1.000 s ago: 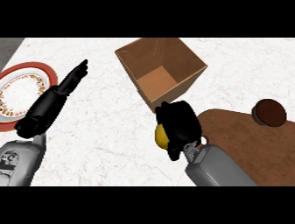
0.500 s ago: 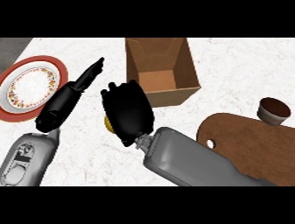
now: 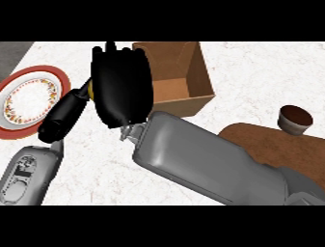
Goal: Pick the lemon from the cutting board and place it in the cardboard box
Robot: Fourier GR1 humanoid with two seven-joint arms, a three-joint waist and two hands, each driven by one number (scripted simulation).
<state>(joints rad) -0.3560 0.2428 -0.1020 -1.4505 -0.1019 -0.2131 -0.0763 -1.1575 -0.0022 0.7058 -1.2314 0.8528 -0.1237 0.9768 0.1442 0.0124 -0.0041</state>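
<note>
count: one lemon (image 3: 88,92), one cardboard box (image 3: 197,72), one cutting board (image 3: 264,140), one plate (image 3: 48,71), one small brown cup (image 3: 295,118), two hands. right hand (image 3: 122,87): back of the hand faces up at the camera, fingers bunched together and curled down under it, clamped on the lemon. only a thin yellow sliver shows at the hand's left edge, the rest is hidden under the palm. the hand sits over the white counter (image 3: 264,72), overlapping the box's left wall, fingertips pointing to the top of the view. the right forearm runs back diagonally to the lower right, across the near end of the cutting board. left hand (image 3: 63,115): fingers straight and together, holding nothing, pointing up and right, tips just beside the lemon sliver and the right hand's edge. can't tell if they touch. it lies over the plate's right rim. lemon position: off the cutting board, not in the box, between plate and box, just left of the box's opening. height above the counter can't be told. lemon orientation: too little visible to call the long axis or which way it points. box is open-topped, with its long side running toward the top of the view. the cup stands at the far edge of the board. the plate, at the left, has a red rim and a patterned ring.
</note>
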